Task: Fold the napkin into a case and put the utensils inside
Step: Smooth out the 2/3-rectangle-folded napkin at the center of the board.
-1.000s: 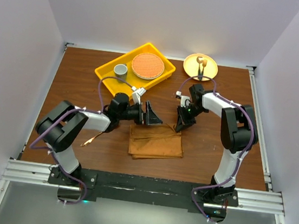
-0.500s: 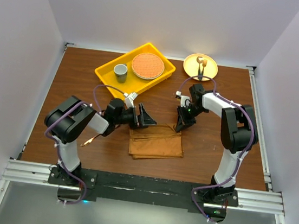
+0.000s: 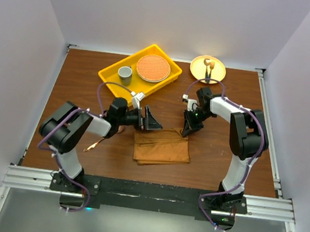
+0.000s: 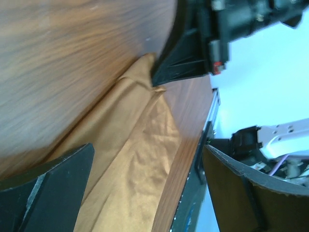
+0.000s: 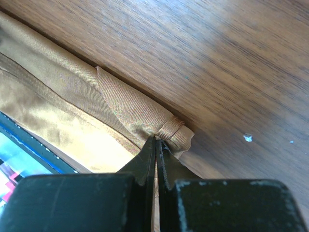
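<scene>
Top external view: the right gripper clenches the 1 o'clock corner of the folded rust-brown cloth napkin. Near its 11 o'clock corner, the left gripper hovers, jaws released wide and empty.

The left arm and right arm pair black joint housings with white link shells. Purple cables loop along each. Their fingers are black wedges. A black base plate sits on a silver rail.

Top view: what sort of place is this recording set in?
Probably a lab test cell: plain white walls box in a wooden table, and an aluminium rail carries two robot arms.
</scene>
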You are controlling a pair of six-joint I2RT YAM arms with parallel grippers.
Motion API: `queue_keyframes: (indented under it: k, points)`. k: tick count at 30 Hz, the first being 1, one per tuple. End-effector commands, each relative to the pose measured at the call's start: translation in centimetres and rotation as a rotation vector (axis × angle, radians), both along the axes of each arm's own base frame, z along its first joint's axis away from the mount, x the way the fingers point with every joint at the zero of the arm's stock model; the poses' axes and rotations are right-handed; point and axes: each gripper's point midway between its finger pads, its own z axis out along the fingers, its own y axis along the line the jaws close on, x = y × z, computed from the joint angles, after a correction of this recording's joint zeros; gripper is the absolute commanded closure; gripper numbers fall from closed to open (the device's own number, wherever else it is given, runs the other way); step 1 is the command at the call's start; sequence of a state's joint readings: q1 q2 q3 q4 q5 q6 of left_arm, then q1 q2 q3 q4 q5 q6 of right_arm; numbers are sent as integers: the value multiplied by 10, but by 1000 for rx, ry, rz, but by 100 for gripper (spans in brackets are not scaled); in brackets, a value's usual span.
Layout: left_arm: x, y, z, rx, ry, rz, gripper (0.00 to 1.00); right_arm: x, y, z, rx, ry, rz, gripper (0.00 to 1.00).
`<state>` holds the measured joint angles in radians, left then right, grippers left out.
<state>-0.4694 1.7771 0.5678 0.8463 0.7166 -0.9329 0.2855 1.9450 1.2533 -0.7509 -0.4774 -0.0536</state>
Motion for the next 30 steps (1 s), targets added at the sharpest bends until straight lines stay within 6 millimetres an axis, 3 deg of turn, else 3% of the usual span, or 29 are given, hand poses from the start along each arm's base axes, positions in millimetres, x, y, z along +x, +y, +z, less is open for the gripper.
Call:
queue_keyframes:
  k: [1, 4, 5, 8, 10, 14, 20, 30]
  points:
    - [14, -23, 61, 62, -296, -48, 2, 9, -26, -16, -123, -66, 13, 100]
    - [26, -26, 53, 103, -245, 17, 36, 8, -24, -17, -116, -57, 3, 100]
    - [26, -29, 52, 103, -234, 19, 65, 7, -23, -17, -115, -54, 2, 100]
    - [26, -42, 46, 101, -211, 3, 91, 8, -22, -16, -108, -52, -9, 100]
    - [29, -55, 43, 97, -199, -19, 100, 7, -21, -16, -103, -48, -20, 100]
    - [38, -74, 44, 66, -184, -5, 100, 9, -21, -14, -104, -51, -40, 100]
    - [42, -95, 32, 65, -164, -1, 100, 11, -17, -8, -92, -50, -50, 100]
    - [50, -109, -12, 131, -96, 1, 100, 11, -14, 2, -71, -43, -52, 100]
